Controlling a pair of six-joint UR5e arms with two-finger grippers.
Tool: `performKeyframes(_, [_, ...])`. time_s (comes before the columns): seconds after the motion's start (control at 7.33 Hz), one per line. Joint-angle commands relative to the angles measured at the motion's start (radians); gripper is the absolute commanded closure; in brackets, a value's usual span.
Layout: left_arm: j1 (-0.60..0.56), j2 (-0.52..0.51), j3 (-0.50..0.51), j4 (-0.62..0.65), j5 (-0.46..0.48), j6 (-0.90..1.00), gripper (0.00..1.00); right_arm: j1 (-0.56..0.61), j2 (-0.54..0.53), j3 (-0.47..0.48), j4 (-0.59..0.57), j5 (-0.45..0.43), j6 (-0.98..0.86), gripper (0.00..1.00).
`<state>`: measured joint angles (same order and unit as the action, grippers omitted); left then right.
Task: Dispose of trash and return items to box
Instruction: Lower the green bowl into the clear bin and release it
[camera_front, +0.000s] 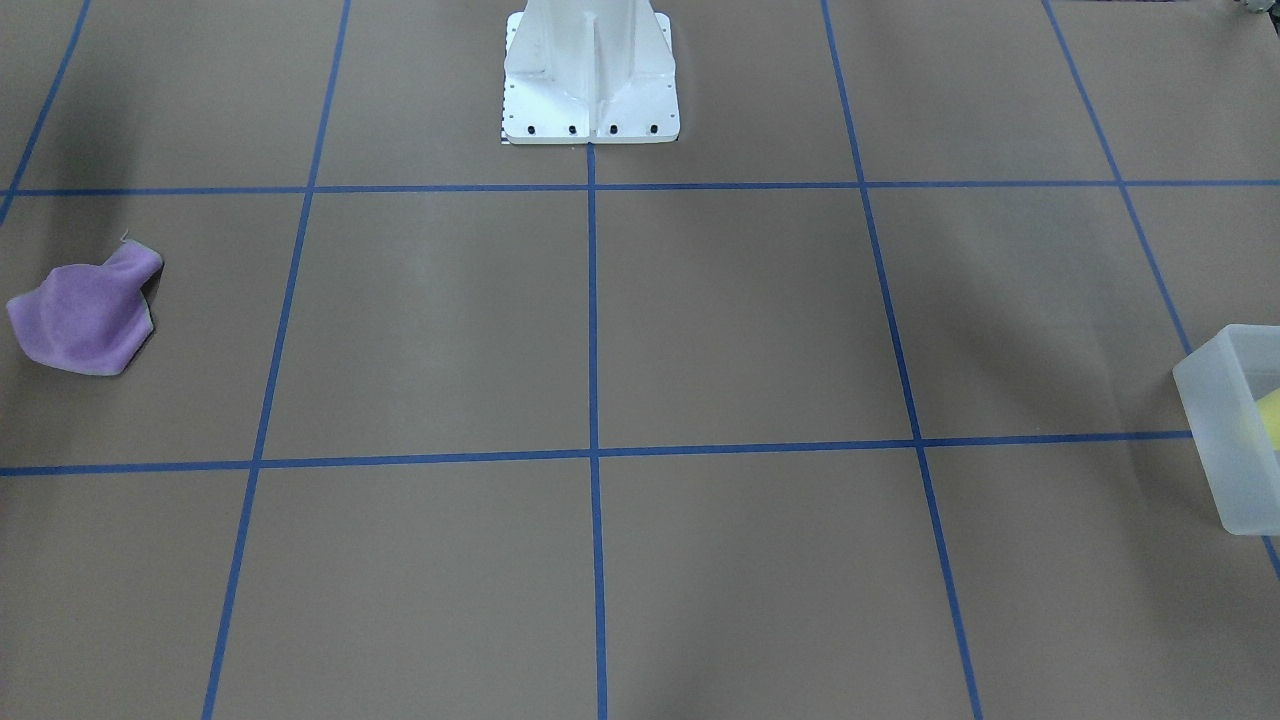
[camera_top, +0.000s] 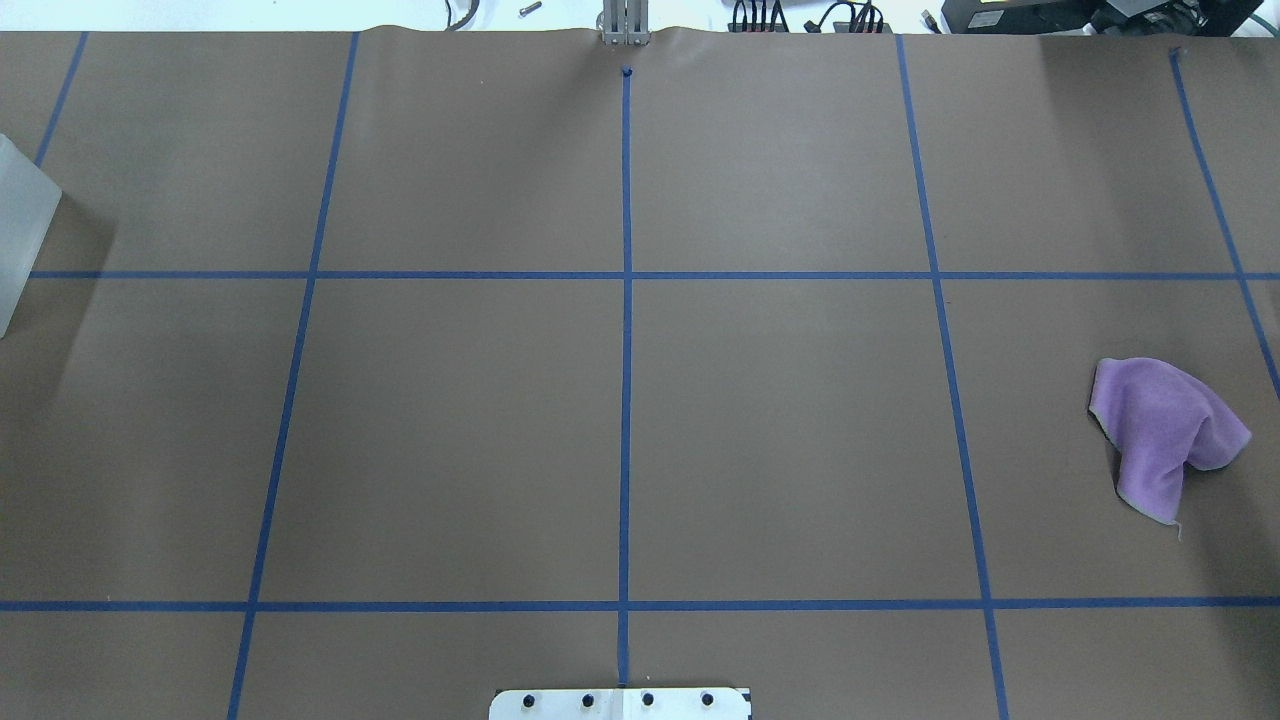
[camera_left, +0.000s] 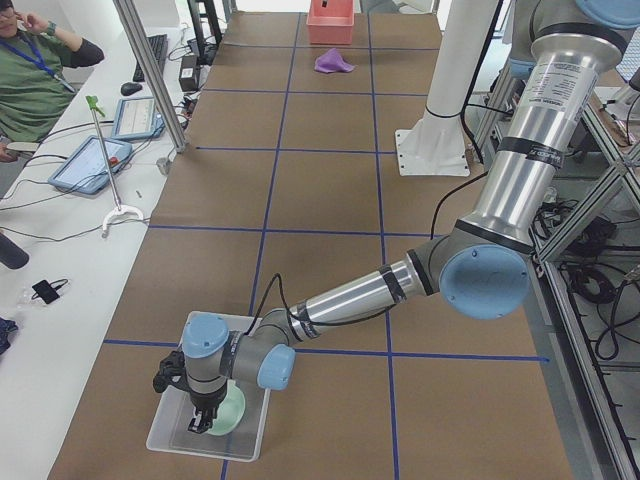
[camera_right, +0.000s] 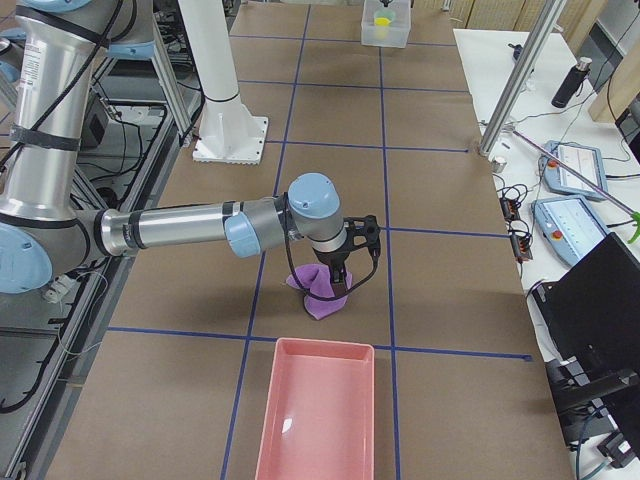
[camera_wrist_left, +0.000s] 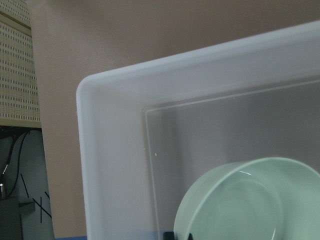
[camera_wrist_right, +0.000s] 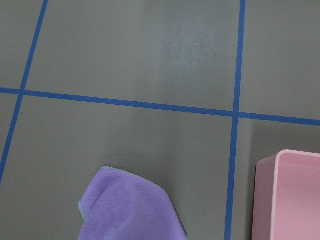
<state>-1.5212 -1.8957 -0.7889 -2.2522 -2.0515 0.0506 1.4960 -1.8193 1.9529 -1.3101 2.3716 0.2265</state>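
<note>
Brown paper gridded with blue tape (camera_top: 626, 400) is covering the table (camera_top: 780, 430). At the near end, the left gripper (camera_left: 203, 422) is reaching into the frosted, round-cornered box (camera_left: 165, 437), by the rim of the smooth mint-green bowl (camera_left: 233, 408); it is slightly open, though whether its opening is changing cannot be told. A yellow cup (camera_front: 1270, 418) is sitting in that box. Farther along, the right gripper (camera_right: 340, 285) is hanging at a crumpled purple cloth (camera_right: 318, 302) beside a glossy pink tray (camera_right: 318, 410), its spread unclear.
</note>
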Motion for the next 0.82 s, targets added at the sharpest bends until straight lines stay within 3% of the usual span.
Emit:
performKeyframes(0.0, [0.003,0.007,-0.047,-0.003,-0.002,0.002,0.01,0.000,0.000,0.000,0.000,0.000,0.001,0.00])
performKeyframes(0.14, [-0.013,0.007,-0.105,0.032,-0.027,0.000,0.01,0.000,0.000,0.000,0.002,0.001,0.001,0.00])
performKeyframes(0.27, [-0.051,0.013,-0.206,0.165,-0.117,0.002,0.01,0.000,0.000,0.000,0.002,0.001,0.001,0.00])
performKeyframes(0.68, [-0.124,0.211,-0.598,0.406,-0.345,0.002,0.01,0.000,0.000,0.001,0.002,0.005,0.002,0.00])
